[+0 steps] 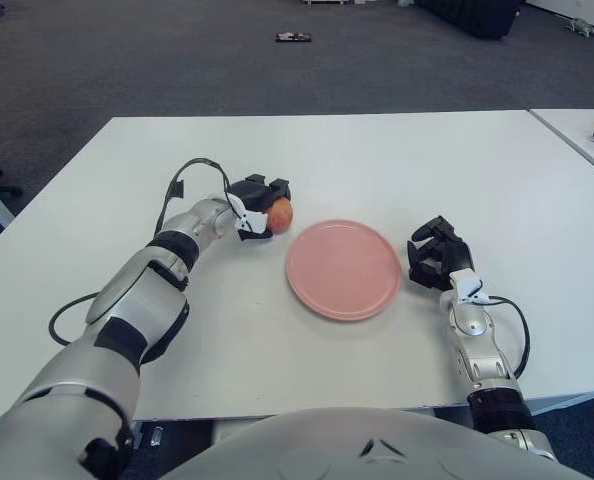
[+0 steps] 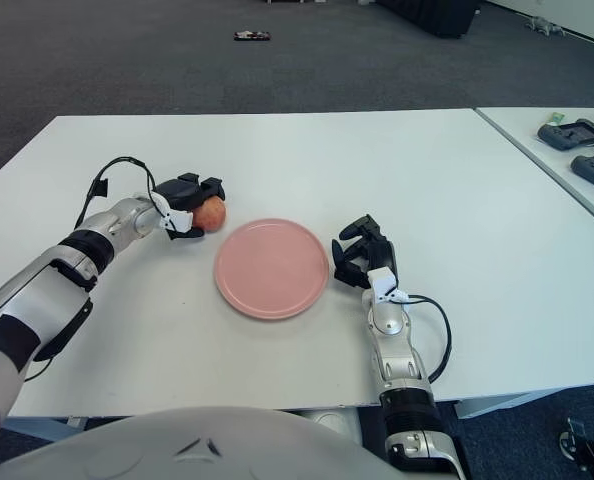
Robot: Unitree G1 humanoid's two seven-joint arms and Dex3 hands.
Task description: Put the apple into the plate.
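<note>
A red-orange apple point(image 1: 279, 214) sits on the white table just left of the pink plate point(image 1: 343, 268). My left hand point(image 1: 258, 206) is against the apple's left side, its black fingers curled over the top and round the front of the fruit. The apple's left half is hidden by the hand. The plate holds nothing. My right hand point(image 1: 433, 254) shows beside the plate's right rim, fingers curled with nothing in them.
The white table point(image 1: 377, 160) stretches wide behind the plate. A second table at the far right carries dark devices point(image 2: 575, 132). A small dark object point(image 1: 292, 37) lies on the grey carpet far behind.
</note>
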